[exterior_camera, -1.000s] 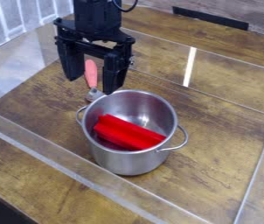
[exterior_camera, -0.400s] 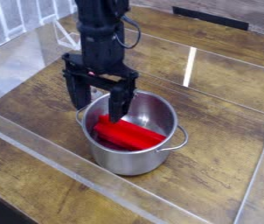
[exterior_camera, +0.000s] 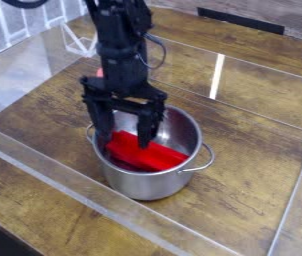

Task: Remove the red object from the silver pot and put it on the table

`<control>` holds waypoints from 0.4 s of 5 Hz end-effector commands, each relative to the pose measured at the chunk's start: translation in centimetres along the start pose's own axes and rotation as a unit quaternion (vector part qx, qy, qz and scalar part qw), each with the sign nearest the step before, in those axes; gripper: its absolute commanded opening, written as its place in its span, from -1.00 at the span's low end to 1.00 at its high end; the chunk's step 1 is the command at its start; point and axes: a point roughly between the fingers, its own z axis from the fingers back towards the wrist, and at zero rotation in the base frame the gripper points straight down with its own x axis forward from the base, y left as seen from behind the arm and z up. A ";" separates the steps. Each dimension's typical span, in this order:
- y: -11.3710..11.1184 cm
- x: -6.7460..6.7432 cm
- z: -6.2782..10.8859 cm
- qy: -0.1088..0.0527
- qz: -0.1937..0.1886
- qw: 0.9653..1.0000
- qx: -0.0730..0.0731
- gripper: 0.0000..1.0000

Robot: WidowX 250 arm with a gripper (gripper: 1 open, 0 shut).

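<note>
Seen from above and to one side: brown wooden plank desk (exterior_camera: 247, 180) with dark grain, bordered by clear acrylic walls (exterior_camera: 60, 190). Just below centre, a shiny round silver pot (exterior_camera: 154, 165) with straight sides, two small loop handles showing at 3 o'clock and 10 o'clock. Inside the pot, a bright red object (exterior_camera: 151, 155), an elongated block lying slantwise on the bottom from 9 o'clock toward 4 o'clock. Directly above the pot's 10 o'clock side, a black arm pointing straight down, its end effector (exterior_camera: 124, 130) released, fingers spread wide: one finger just inside the rim at 9 o'clock, the other dipped inside the pot over the block. Nothing gripped; contact with the block not discernible.
</note>
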 end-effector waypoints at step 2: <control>1.4 2.0 -2.0 -0.035 -0.011 0.999 -0.008 1.00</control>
